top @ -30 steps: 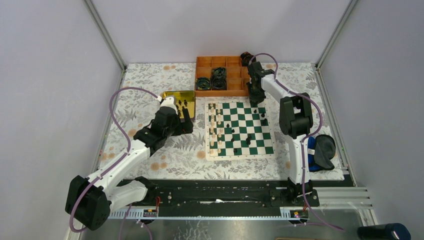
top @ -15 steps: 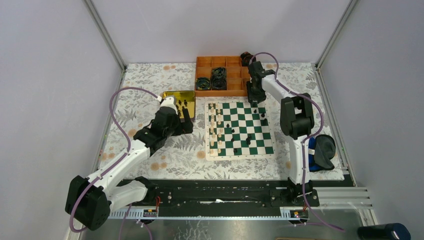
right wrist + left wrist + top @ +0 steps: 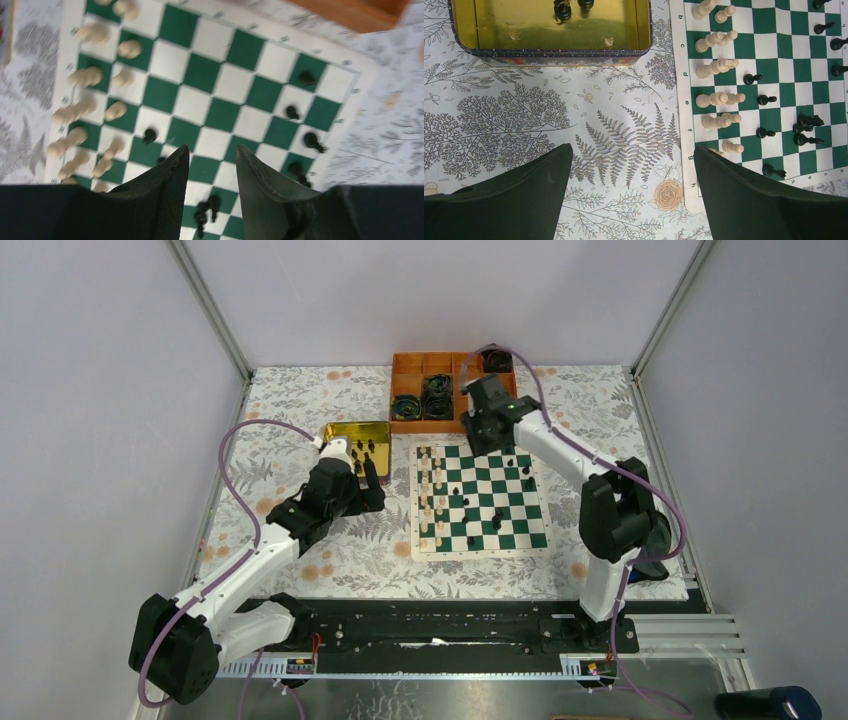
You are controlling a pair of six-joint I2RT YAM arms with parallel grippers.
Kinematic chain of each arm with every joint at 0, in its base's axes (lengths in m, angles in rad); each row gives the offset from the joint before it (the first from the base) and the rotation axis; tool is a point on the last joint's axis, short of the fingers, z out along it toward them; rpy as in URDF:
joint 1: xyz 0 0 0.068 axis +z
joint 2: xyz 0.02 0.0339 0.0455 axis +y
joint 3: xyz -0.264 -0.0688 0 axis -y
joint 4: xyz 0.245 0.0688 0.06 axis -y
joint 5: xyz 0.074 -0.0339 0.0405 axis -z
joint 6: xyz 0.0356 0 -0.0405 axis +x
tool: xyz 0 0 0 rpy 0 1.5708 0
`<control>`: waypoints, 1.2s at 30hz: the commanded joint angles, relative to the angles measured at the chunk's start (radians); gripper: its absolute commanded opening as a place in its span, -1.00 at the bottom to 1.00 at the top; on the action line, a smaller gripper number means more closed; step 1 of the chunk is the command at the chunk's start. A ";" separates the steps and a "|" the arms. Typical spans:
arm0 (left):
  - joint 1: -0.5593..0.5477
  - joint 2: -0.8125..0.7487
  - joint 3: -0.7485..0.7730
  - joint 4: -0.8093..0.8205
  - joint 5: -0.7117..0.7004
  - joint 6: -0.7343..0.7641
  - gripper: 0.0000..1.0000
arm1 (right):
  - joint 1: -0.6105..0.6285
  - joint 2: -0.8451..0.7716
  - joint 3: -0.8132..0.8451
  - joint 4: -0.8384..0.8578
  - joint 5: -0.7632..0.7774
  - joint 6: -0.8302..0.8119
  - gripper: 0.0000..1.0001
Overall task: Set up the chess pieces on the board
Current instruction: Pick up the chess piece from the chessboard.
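**1. Task status**

- The board (image 3: 480, 553) lies flat on the table, right of centre, in front of both arms.
- The cream chess pieces (image 3: 432, 495) stand in two files along the board's left edge. This side appears set or close to it.
- The black chess pieces (image 3: 497, 520) are incomplete. A few stand near the right edge and several are scattered over the middle squares.
- At least two more black pieces (image 3: 562, 7) sit in the yellow tin (image 3: 340, 430), just left of the board's far corner.
- Judgement: roughly half is done. What is left is to empty the tin and move the stray black pieces to the right-hand files.

**2. Grippers**

- The left gripper (image 3: 631, 195) hovers over the cloth between tin and board. Its jaws are spread wide and hold nothing.
- The right gripper (image 3: 212, 170) hangs over the board's far part. Its jaws are partly apart with nothing between them.

**3. Surroundings**

- An orange tray (image 3: 405, 362) beyond the board holds dark cable rolls (image 3: 437, 395).
- The tablecloth (image 3: 300, 400) is pale, printed with grey ferns and orange flowers.
- Plain pale walls and metal corner posts enclose the cell.
- A black rail (image 3: 440, 625) carries the arm bases at the near edge.
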 commanded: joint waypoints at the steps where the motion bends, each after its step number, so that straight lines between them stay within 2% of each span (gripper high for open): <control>1: -0.006 -0.001 -0.009 0.062 -0.004 -0.006 0.98 | 0.075 -0.059 -0.091 0.029 -0.039 -0.002 -0.07; 12: -0.006 0.013 -0.005 0.069 0.001 0.002 0.98 | 0.153 -0.062 -0.216 0.063 -0.087 0.029 -0.07; 21: -0.006 0.030 0.000 0.066 0.000 0.011 0.98 | 0.196 -0.021 -0.223 0.085 -0.105 0.046 -0.05; 36: -0.006 0.031 -0.001 0.061 -0.004 0.014 0.98 | 0.199 0.027 -0.248 0.114 -0.093 0.055 -0.06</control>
